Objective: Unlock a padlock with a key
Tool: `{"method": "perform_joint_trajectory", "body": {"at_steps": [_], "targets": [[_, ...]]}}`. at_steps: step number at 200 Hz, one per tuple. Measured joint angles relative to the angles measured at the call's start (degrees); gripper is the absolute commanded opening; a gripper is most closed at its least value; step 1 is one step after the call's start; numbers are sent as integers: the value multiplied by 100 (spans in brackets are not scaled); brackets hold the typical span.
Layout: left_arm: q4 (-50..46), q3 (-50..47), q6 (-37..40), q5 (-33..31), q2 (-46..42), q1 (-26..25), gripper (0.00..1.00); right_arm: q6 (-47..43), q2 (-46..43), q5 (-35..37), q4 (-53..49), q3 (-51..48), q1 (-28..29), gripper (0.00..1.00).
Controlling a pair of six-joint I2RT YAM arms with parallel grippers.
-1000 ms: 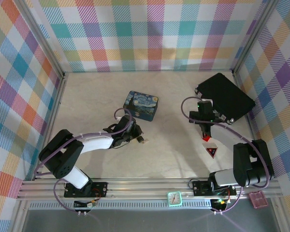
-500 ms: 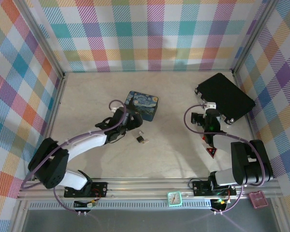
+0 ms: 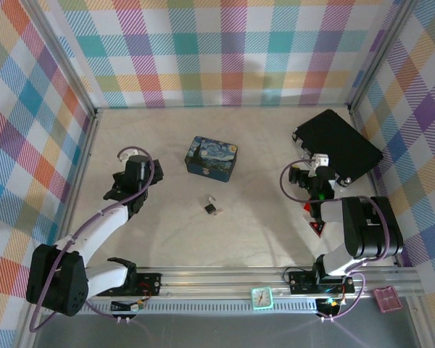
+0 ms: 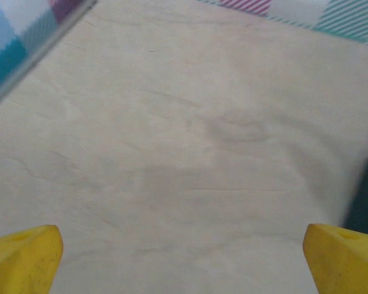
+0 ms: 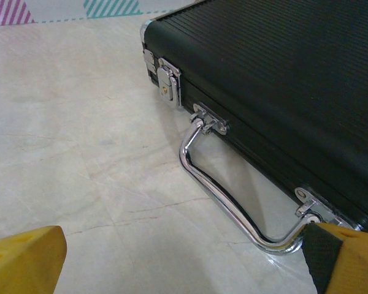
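A padlock (image 3: 214, 209) lies on the worktop (image 3: 254, 235) near a blue tin (image 3: 212, 158), the left hand (image 4: 183, 260) spread well apart from it, the right hand (image 5: 184, 260) spread facing a black case (image 5: 282, 73).

A robot test cell of a laboratory is shown: a pale table (image 3: 261, 232) is enclosed by checked cloth walls (image 3: 232, 51) held on aluminium profiles (image 3: 64, 58). A left arm (image 3: 94, 226) and a right arm (image 3: 368, 232) are bolted to a rail (image 3: 225, 275) at its near edge.

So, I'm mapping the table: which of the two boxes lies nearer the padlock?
The blue painted tin, just beyond the padlock at mid-table. The large black case sits much farther off, at the right rear corner.
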Motion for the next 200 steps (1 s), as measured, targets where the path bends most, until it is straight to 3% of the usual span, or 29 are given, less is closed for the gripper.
{"method": "perform_joint_trajectory", "body": {"at_steps": [64,105,134,200], "targets": [[1954,-820,1134,-181,1211,509,100,11,0,-24,72,0,0,99],[2835,-776,1447,625,1777,772,99,11,0,-24,72,0,0,99],[4363,-1180,1434,1246,2205,1016,100,11,0,-44,72,0,0,99],[5167,-1528,1436,1473,2391,1019,100,11,0,-44,72,0,0,99]]}}
